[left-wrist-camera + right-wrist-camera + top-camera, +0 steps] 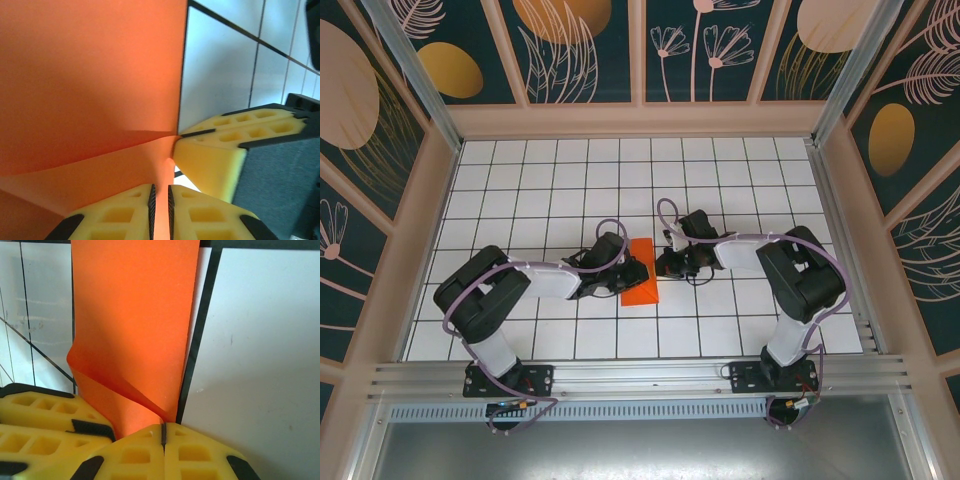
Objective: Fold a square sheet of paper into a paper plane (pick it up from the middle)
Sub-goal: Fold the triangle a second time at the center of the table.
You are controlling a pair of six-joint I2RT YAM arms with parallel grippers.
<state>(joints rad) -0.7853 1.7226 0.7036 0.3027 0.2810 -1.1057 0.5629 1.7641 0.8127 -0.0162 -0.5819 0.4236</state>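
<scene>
The square sheet of paper (644,290) is bright orange-red and lies folded into a narrow strip on the white tiled table (570,190), between the two arms. My left gripper (632,273) comes in from the left and is part open around a raised flap of the paper (90,75); orange shows in the thin slit between its yellow fingertips (161,187). My right gripper (665,265) is shut, its tips (163,426) touching the paper's (130,315) lifted edge beside a diagonal crease. Whether it pinches the paper I cannot tell. A right finger (215,150) presses at the crease in the left wrist view.
Wooden walls with patterned panels (580,50) fence the table at the back and on both sides. An aluminium rail (640,378) runs along the near edge by the arm bases. Left fingers (45,415) crowd the lower left of the right wrist view.
</scene>
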